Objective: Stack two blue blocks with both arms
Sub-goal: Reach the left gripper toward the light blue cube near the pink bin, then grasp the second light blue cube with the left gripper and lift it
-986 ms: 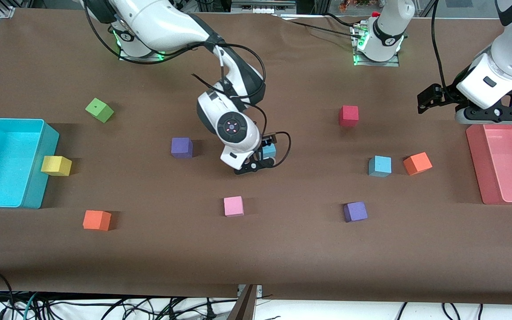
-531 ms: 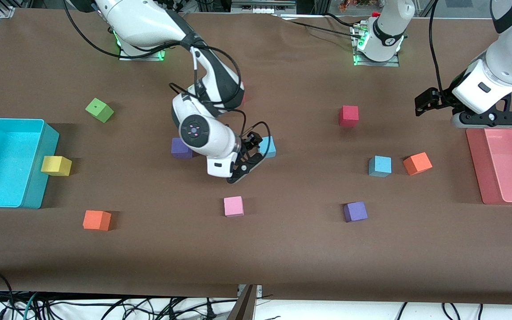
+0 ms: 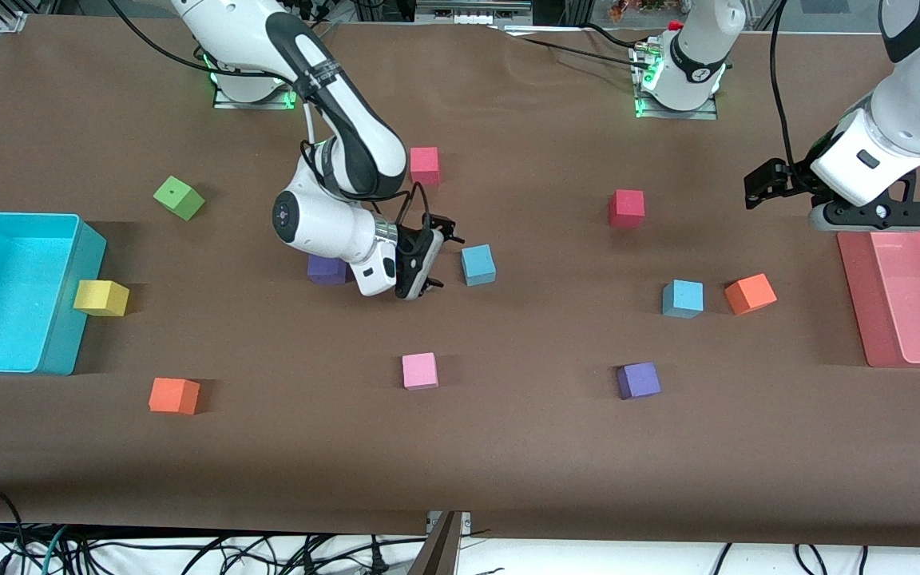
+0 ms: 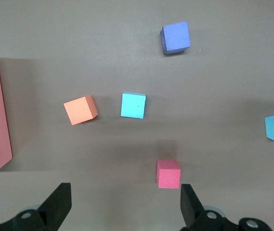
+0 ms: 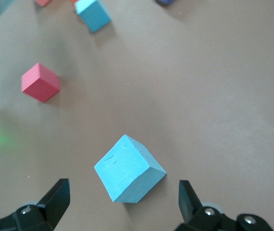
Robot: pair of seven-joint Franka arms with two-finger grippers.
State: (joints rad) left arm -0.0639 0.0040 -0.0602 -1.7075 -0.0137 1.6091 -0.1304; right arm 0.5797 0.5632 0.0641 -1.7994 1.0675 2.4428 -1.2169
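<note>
Both grippers (image 3: 426, 257) (image 3: 765, 185) open, apparently empty.

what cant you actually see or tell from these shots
- Purple cube, front view: partly hidden by the right arm's wrist.
- Pink bin, front view: cut off by the picture's edge.
- Left pincer, left wrist view: fingertips only; its body is cut off by the picture's edge.

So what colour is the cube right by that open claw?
Light sky blue, clearest in the right wrist view.

the blue blocks (image 3: 477, 264) (image 3: 683, 299) look like matt foam, faintly dimpled. the table (image 3: 508, 447) wears matt brown cloth. the arms (image 3: 332, 120) (image 3: 899, 120) have glossy white plastic shells.
</note>
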